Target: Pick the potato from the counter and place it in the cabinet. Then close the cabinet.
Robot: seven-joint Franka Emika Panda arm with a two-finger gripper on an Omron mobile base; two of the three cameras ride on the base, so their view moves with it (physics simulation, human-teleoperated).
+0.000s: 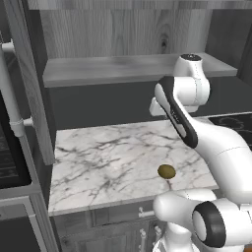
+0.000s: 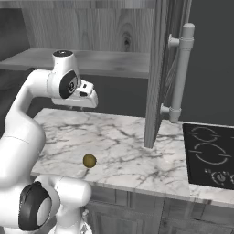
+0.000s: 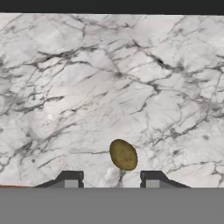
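In the left base view the cabinet fills the upper frame with its doors swung open and a bare grey shelf inside, its top cut off by the frame edge. Below it, the potato lies alone on the counter, right of centre near the front edge. In the hand view the gripper hangs above the marble with its finger tips apart and nothing between them, the potato just above the gap.

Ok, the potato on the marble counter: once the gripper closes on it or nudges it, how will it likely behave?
The potato is a smooth rounded oval, so a nudge would probably roll it across the flat counter. It looks solid, so it should stay stiff when squeezed. The smooth skin might slip unless the open gripper closes across its middle.
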